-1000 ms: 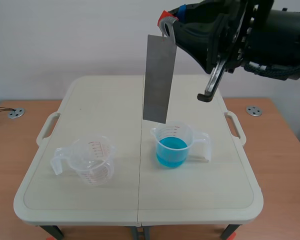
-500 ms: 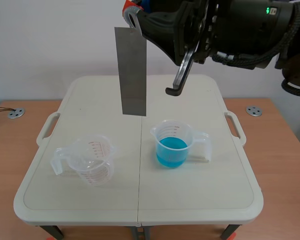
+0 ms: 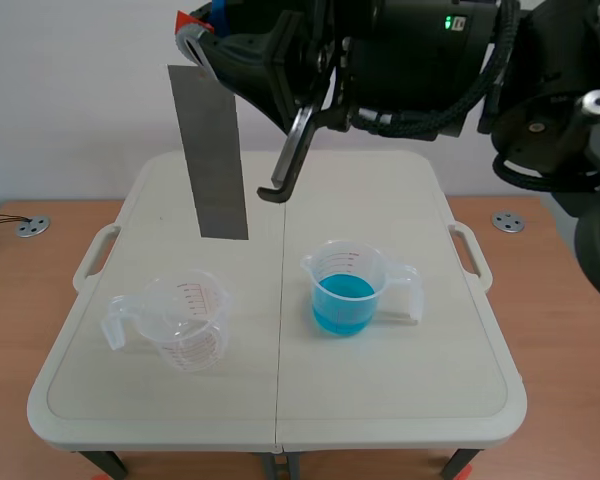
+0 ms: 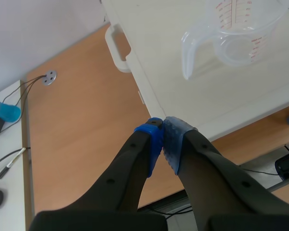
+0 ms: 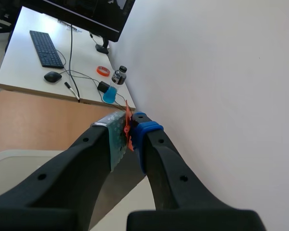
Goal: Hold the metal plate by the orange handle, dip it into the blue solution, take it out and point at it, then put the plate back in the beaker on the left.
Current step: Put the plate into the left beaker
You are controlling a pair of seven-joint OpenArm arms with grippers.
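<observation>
Our right gripper clamped tight on orange handle. Metal plate hangs upright, high above table. Looks roughly over empty beaker, well apart from blue solution beaker. We reckon plate is thin, stiff, light, faces maybe slick, so handle is only sane grab spot. Long blade could swing and tip that light plastic beaker. Left gripper pinched closed, holding nothing.

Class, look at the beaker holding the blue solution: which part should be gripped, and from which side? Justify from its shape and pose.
Grip the handle of the beaker of blue solution, coming from the robot's right. The beaker stands upright and its handle juts out on that side, with the spout opposite.
</observation>
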